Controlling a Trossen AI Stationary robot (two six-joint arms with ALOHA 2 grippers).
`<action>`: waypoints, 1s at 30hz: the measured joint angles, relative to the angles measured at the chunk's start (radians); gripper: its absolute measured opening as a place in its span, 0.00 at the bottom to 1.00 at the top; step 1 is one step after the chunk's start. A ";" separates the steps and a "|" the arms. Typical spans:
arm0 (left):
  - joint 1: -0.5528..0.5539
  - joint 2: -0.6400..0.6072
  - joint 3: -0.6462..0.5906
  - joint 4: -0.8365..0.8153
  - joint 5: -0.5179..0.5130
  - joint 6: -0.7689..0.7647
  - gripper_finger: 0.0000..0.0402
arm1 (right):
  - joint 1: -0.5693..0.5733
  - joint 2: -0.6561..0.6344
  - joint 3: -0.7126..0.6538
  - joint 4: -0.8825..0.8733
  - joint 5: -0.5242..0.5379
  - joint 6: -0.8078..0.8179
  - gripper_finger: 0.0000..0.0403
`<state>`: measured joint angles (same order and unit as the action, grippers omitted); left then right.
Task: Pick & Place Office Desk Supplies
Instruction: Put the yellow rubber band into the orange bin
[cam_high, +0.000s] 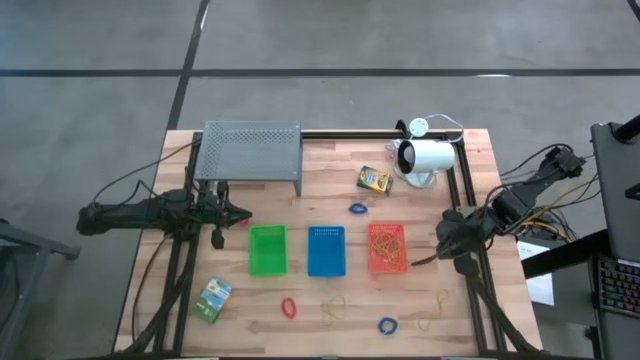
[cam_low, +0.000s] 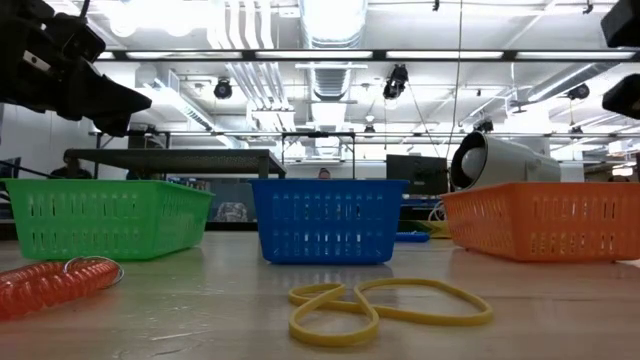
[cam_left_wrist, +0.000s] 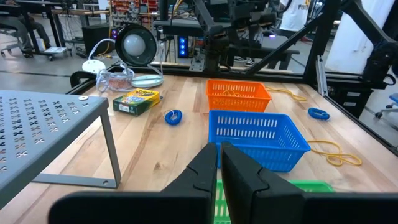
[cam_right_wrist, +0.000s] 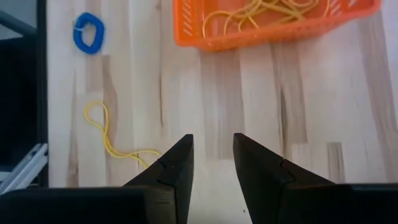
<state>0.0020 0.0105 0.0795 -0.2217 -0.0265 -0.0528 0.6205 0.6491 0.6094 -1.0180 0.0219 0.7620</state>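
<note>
High view: three trays in a row, supplies loose around them

Holds nothing in the green tray (cam_high: 267, 252) or in the blue tray (cam_high: 326, 252) just right of it. Holds a tangle of thin yellow rubber bands (cam_right_wrist: 249, 12) in the orange tray (cam_low: 540, 222), on the blue tray's other side.

Outside the trays: one crayon box (cam_high: 374, 180) behind the blue tray and to its right, near the white lamp-like device (cam_high: 428, 158); a second crayon box (cam_high: 212, 299) in front and far left. Blue loop (cam_high: 358, 209) just behind the blue tray; red loop (cam_high: 289, 308), yellow bands (cam_high: 333, 310) and another blue loop (cam_high: 387, 325) in front of it.

Left gripper (cam_high: 243, 213) left of the green tray, beside the grey rack (cam_high: 250, 150), fingers pressed together on nothing. Right gripper (cam_right_wrist: 212, 158) beyond the orange tray, fingers apart and empty above bare wood.

Hard to make out from above: how many bands fill the orange tray. Cut off in the low view: the red loop at the frame's side.

Bare wood between rack and trays; dark frame rails (cam_high: 470, 200) along the table's sides.
</note>
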 joint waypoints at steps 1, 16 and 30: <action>0.000 0.000 0.000 0.000 0.000 0.000 0.07 | 0.005 0.000 -0.006 0.002 0.002 0.003 0.27; 0.000 0.000 0.000 0.000 0.000 0.000 0.07 | 0.071 -0.001 -0.054 0.014 0.003 0.132 0.23; 0.000 0.000 0.000 0.000 0.000 0.000 0.07 | 0.079 0.001 -0.054 0.008 0.003 0.207 0.26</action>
<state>0.0020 0.0105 0.0799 -0.2217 -0.0261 -0.0528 0.6998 0.6498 0.5552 -1.0095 0.0246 0.9692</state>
